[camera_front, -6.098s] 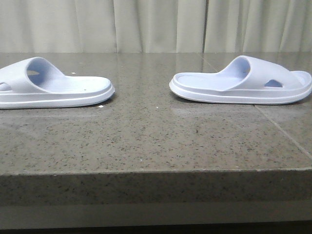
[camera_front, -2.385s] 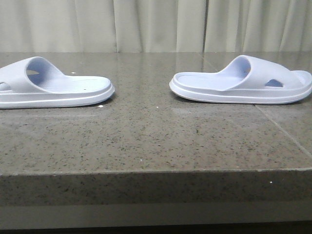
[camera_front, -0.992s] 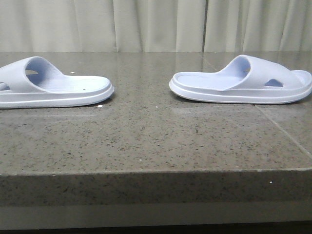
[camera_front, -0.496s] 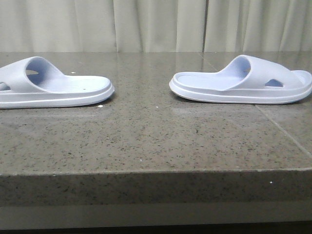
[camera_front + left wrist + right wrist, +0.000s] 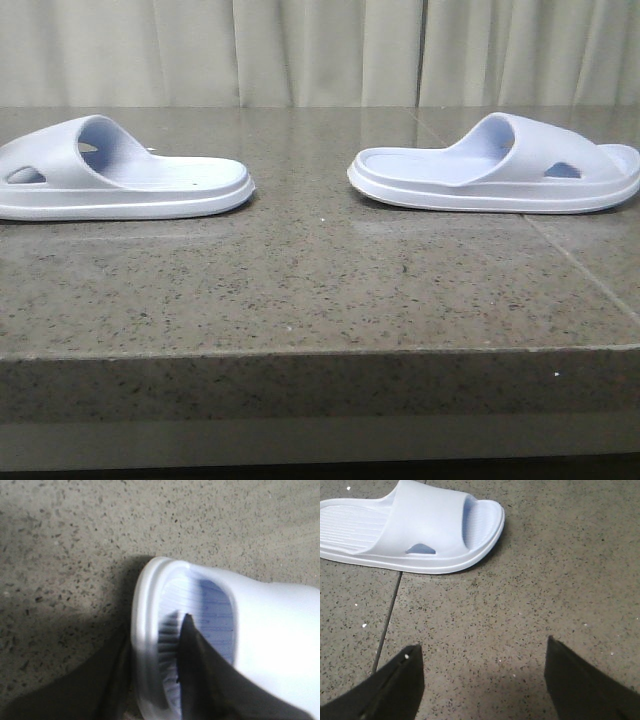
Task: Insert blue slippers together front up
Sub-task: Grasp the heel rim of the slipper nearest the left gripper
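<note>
Two blue slippers lie flat on the stone table, heels toward each other. The left slipper point(image 5: 130, 185) sits at the left edge of the front view, the right slipper point(image 5: 490, 175) at the right. In the left wrist view my left gripper point(image 5: 156, 630) is shut on the left slipper's point(image 5: 270, 630) toe rim, with one finger point(image 5: 200, 670) on the ribbed footbed and the other outside the sole. My right gripper point(image 5: 482, 647) is open and empty above bare table, a short way from the right slipper point(image 5: 420, 525). Neither gripper shows in the front view.
The speckled grey stone table point(image 5: 300, 300) has its front edge close to the camera. A tile seam point(image 5: 387, 620) runs under the right slipper toward my right gripper. Pale curtains point(image 5: 320, 50) hang behind the table.
The left slipper has slid to the right, toward the right slipper, in the last half second. The right slipper has not moved.
</note>
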{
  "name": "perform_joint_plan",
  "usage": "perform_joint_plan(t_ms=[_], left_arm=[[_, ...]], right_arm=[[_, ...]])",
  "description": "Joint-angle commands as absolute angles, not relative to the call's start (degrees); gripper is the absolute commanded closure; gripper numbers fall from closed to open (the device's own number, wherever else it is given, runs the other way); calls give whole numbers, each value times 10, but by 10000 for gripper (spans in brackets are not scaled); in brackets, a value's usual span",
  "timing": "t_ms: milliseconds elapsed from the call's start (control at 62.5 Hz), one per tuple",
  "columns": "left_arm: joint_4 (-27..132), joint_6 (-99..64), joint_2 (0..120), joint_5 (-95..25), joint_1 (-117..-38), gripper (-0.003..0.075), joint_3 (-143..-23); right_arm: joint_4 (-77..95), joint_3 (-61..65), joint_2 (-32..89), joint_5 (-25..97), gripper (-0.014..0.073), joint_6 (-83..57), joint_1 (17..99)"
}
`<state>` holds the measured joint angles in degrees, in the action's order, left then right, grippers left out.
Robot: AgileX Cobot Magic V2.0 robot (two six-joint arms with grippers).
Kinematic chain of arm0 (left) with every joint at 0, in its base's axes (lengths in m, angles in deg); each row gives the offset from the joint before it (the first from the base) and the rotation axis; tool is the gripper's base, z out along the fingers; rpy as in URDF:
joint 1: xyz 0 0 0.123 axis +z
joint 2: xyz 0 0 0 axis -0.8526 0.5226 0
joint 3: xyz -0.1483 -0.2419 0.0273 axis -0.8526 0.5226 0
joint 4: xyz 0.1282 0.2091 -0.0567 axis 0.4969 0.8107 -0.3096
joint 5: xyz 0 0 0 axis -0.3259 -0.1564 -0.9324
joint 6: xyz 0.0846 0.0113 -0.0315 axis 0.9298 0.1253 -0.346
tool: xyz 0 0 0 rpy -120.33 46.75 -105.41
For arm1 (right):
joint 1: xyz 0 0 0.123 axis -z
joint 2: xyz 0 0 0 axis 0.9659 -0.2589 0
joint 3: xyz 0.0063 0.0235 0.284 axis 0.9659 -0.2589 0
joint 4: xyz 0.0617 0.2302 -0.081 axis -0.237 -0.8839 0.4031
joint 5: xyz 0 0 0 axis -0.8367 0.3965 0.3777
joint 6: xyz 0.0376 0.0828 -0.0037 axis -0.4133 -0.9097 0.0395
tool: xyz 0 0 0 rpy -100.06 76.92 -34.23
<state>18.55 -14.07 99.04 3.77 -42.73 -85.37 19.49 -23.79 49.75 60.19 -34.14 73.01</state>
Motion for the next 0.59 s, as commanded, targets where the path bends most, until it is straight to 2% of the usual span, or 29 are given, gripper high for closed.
perform_joint_plan(t_ms=[0, 112, 384, 576], left_arm=[[168, -141, 974, 47, -432, 652, -865], [168, -141, 974, 47, -432, 741, -865], [147, -137, 957, 75, -432, 741, -876], [98, -98, 898, 148, -436, 741, -872]], right_arm=[[200, -222, 493, 564, 65, -341, 734], [200, -222, 493, 564, 65, -341, 734], [200, -222, 493, 564, 65, -341, 734], [200, -222, 493, 564, 65, -341, 734]])
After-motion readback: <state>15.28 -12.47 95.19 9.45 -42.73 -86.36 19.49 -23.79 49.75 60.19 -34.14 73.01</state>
